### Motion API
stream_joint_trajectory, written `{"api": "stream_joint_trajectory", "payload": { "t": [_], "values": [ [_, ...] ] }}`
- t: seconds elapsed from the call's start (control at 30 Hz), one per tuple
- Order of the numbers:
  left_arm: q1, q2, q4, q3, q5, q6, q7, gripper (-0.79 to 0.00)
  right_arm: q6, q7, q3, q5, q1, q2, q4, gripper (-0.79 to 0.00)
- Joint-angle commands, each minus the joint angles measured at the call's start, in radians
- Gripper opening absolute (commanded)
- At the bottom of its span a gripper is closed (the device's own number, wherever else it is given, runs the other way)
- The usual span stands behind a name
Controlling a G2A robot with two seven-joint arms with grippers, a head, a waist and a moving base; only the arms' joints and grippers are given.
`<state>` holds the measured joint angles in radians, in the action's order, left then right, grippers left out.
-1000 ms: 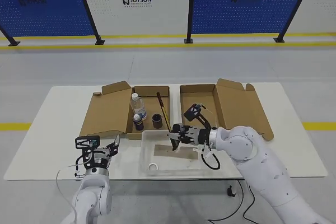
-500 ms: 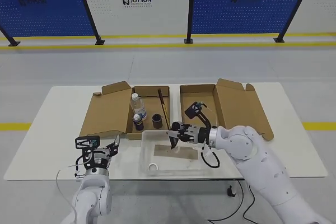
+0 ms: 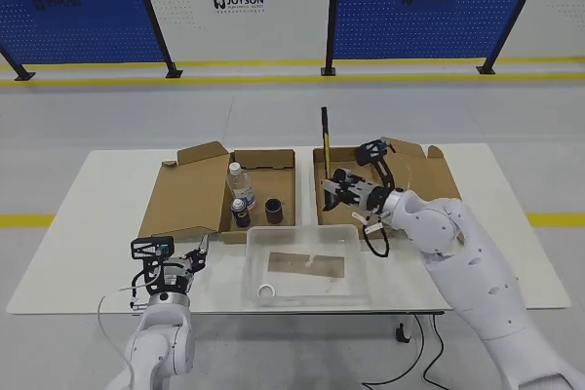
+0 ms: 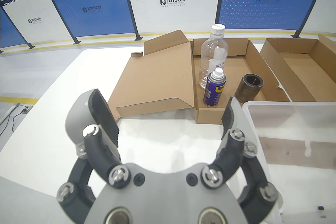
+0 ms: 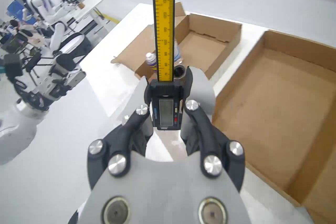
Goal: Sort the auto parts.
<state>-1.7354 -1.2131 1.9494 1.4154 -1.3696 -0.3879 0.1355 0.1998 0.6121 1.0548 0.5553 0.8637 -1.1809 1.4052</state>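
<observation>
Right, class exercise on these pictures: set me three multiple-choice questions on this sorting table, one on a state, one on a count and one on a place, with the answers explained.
1. The jaws of the left gripper are:
A wide open, empty
B shut, empty
C clamped on a part

2. How many things stand in the left-hand brown cardboard box?
A one
B three
C five

3. The yellow-and-black digital caliper is:
A lying in that box
B gripped by the left gripper
C gripped by the right gripper

Answers:
1 A, the jaws stand far apart with nothing between them.
2 B, a clear plastic bottle, a blue spray can and a dark metal cylinder.
3 C, its jaws clamp the caliper's black display body, scale pointing up.
</observation>
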Motion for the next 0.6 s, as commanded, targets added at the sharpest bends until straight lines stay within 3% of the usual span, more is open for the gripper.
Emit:
{"api": "stream_joint_trajectory", "payload": {
  "t": [0.0,0.3,0.57],
  "values": [
    [0.000,0.000,0.000,0.000,0.000,0.000,0.000,0.000,-0.042,-0.004,0.005,0.028,-0.014,-0.001,-0.029,-0.785],
    [0.000,0.000,0.000,0.000,0.000,0.000,0.000,0.000,-0.180,-0.016,-0.013,0.109,-0.083,-0.015,-0.194,-0.785],
    [0.000,0.000,0.000,0.000,0.000,0.000,0.000,0.000,-0.224,-0.007,-0.067,0.120,-0.137,-0.042,-0.339,-0.785]
  ]
}}
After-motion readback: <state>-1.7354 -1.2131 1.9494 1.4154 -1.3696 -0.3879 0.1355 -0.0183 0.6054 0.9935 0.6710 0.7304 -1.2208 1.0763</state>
